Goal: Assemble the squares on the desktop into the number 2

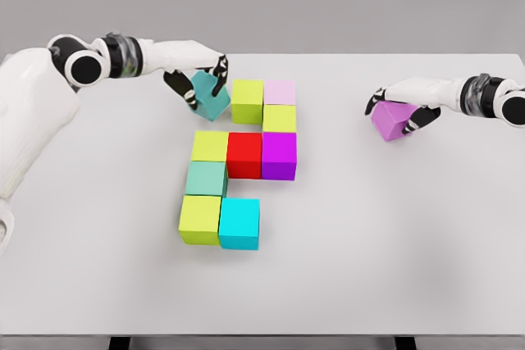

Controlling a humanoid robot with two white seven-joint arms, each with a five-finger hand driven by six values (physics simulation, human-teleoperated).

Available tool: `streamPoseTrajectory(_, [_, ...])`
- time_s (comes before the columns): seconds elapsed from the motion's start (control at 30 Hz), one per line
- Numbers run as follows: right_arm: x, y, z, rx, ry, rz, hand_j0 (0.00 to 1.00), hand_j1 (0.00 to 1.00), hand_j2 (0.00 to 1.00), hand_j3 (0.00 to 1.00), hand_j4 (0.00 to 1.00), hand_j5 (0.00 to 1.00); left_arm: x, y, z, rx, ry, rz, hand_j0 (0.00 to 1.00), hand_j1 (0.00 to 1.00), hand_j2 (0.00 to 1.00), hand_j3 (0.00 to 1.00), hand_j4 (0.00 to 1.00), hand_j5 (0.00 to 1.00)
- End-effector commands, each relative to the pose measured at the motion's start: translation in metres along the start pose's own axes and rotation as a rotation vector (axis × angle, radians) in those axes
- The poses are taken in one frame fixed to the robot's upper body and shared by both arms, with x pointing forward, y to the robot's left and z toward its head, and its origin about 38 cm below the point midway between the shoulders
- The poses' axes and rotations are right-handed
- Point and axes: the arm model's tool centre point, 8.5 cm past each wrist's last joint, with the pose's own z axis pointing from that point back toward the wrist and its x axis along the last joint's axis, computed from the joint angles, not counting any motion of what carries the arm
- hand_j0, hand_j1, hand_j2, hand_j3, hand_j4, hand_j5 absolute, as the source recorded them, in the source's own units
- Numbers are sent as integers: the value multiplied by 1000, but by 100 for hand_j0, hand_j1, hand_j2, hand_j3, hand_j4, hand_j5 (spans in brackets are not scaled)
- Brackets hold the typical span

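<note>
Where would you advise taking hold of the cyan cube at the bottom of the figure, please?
Grip the cyan cube by its front and back faces, coming from above. Its left face sits against the lime cube, so fingers cannot slip in there; the top, front and right sides appear free, and the flat parallel faces suit a pinch.

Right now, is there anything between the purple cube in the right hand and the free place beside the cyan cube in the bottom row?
Nothing visible. The right hand holds the purple cube over bare table; the stretch toward the cyan cube is open.
</note>
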Motion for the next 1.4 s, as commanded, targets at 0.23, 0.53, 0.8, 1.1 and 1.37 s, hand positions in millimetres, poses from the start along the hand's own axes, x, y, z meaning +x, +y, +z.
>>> streamPoseTrajectory(0.23, [14, -1, 2, 8, -100, 90, 47, 47, 47, 47, 47, 47, -6, 4, -2, 24, 74, 102, 24, 24, 24, 24, 24, 24])
streamPoseTrajectory(0.53, [62, -23, 42, -31, -244, 333, 46, 46, 46, 46, 46, 46, -13, 7, 1, 49, 167, 264, 28, 28, 28, 28, 28, 28])
streamPoseTrajectory(0.8, [97, -12, 75, 4, -312, 473, 46, 46, 46, 46, 46, 46, 14, 7, -17, -15, 327, 299, 28, 28, 28, 28, 28, 28])
streamPoseTrajectory(1.1, [166, 39, 51, 105, -535, 527, 46, 46, 46, 46, 46, 46, 22, 14, -17, -19, 412, 299, 28, 28, 28, 28, 28, 28])
streamPoseTrajectory(1.37, [210, 52, 22, 115, -671, 532, 46, 46, 46, 46, 46, 46, 22, 16, -18, -17, 417, 305, 34, 34, 34, 34, 34, 34])
